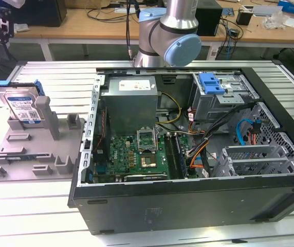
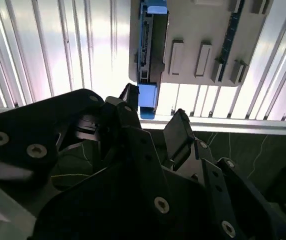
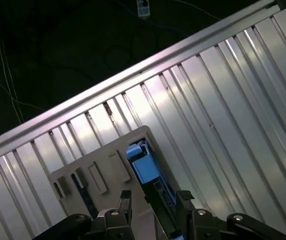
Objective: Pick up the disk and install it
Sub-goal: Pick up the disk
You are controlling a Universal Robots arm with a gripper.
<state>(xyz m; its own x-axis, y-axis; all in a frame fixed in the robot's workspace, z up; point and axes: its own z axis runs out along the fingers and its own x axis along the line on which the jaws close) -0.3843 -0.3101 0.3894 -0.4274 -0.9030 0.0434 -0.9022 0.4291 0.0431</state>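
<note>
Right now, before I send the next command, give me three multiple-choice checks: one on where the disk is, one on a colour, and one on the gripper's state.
1. Where is the disk?
A) upright in the grey holder beside the computer case
B) inside the computer case
C) flat on the floor

2. What colour is the disk's frame?
A) red
B) blue
C) yellow

3. How is the gripper?
A) shut on the disk
B) open
C) shut, empty

Answers:
1 A: in the exterior view the disk stands in the holder, to that view's left of the case.
2 B: blue edging shows around the disk.
3 B: in the first wrist view the fingers stand apart with nothing clamped.
</note>
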